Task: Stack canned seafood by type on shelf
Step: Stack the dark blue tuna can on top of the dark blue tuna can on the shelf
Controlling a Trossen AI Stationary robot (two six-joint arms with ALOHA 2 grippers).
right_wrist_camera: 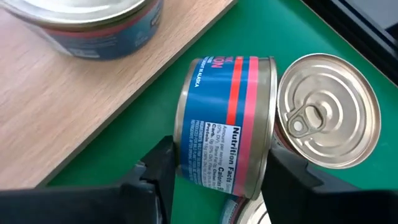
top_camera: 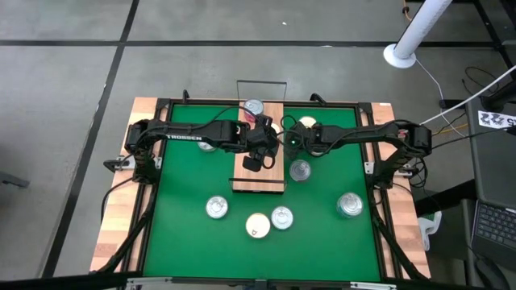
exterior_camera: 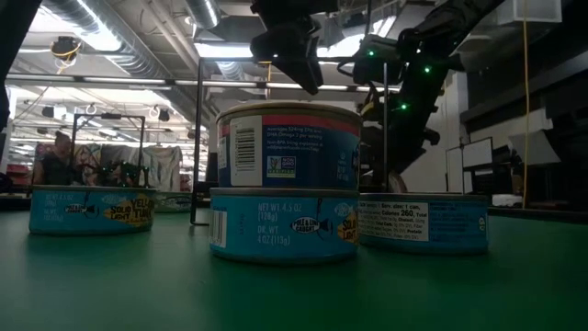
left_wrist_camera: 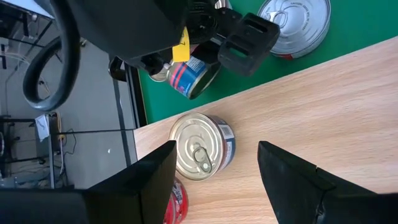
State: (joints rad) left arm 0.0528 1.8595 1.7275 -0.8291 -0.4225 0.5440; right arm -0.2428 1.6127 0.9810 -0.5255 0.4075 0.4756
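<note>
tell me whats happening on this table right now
Two robot arms are sorting canned seafood onto a wooden shelf in the middle of a green mat. The right gripper has its fingers on either side of a blue tin with red stripes, tipped on its side and held above the mat just off the shelf's edge, next to a silver-topped tin. The left gripper hangs open over the shelf near a gold-topped tin. Several more tins wait on the mat.
</note>
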